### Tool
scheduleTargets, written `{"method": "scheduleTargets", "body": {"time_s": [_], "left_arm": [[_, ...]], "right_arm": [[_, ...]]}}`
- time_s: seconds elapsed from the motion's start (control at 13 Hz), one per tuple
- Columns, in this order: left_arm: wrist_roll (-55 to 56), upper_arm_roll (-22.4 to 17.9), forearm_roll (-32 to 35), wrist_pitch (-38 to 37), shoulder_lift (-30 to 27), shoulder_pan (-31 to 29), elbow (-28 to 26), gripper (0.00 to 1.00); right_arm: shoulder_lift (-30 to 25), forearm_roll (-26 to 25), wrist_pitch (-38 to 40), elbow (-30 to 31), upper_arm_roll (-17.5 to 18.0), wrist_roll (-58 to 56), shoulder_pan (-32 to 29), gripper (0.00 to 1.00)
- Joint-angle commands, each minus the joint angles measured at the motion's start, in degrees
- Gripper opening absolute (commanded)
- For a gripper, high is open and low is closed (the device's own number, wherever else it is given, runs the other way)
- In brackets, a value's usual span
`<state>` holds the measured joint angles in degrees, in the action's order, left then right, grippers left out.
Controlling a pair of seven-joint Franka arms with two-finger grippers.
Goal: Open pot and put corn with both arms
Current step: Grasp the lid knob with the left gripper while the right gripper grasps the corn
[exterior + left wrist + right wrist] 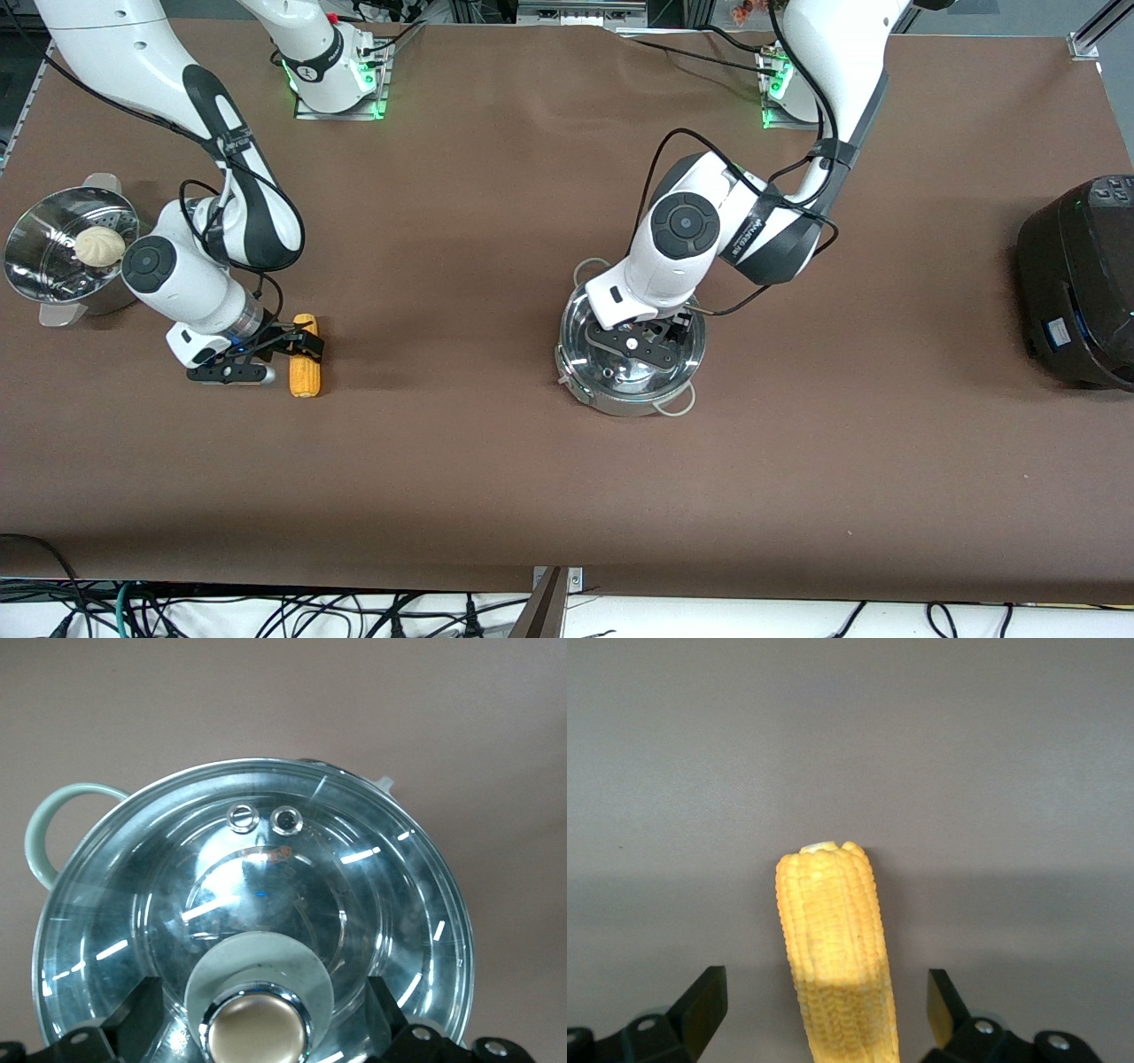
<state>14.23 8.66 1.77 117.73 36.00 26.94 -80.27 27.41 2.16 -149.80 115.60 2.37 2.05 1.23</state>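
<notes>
The corn (305,356) lies flat on the tabletop toward the right arm's end. Its long axis runs toward the front camera's edge, between the spread, empty fingers of the right gripper (285,351). At mid-table, the left gripper (640,341) hangs released over the pot (631,365), fingers straddling the lid knob (254,1030).

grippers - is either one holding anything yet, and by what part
Nothing is held. The left gripper is open around the lid's knob on the pot; the right gripper is open astride the corn lying on the table.
</notes>
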Motion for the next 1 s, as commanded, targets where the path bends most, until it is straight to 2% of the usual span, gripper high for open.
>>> {"method": "scheduleTargets", "body": {"time_s": [0.0,0.31,0.46,0.54,0.61,0.77,0.84,0.92], "left_arm": [[0.0,-0.3,1.3,-1.4,0.4,0.2,1.2,1.00],[-0.2,-0.3,1.3,-2.9,-0.1,0.0,1.1,0.99],[0.1,-0.3,1.3,-2.9,-0.1,0.1,1.1,0.91],[0.0,-0.3,1.3,-2.9,-0.1,0.1,1.1,0.77],[0.1,-0.3,1.3,-3.0,-0.2,0.1,1.1,0.58],[0.1,-0.3,1.3,-3.3,-0.5,0.1,1.1,0.33],[0.2,-0.3,1.4,-4.0,-0.6,0.0,1.3,0.23],[0.4,-0.2,1.3,-4.6,-1.4,0.0,1.3,0.21]], "right_arm": [[0.4,0.6,-5.1,2.8,0.6,-1.4,0.0,1.00],[1.4,0.6,-7.3,3.1,0.6,-5.5,-0.1,1.00],[1.9,0.6,-9.6,3.8,0.6,-7.1,-0.1,1.00],[2.3,0.6,-11.1,4.0,0.5,-8.3,-0.2,1.00],[2.5,0.7,-11.4,4.0,0.5,-8.8,-0.3,1.00],[2.6,0.6,-11.4,4.0,0.5,-9.0,-0.3,1.00],[2.7,0.7,-11.5,4.0,0.5,-9.0,-0.5,1.00],[3.2,0.7,-11.6,3.9,0.5,-9.0,-0.5,1.00]]}}
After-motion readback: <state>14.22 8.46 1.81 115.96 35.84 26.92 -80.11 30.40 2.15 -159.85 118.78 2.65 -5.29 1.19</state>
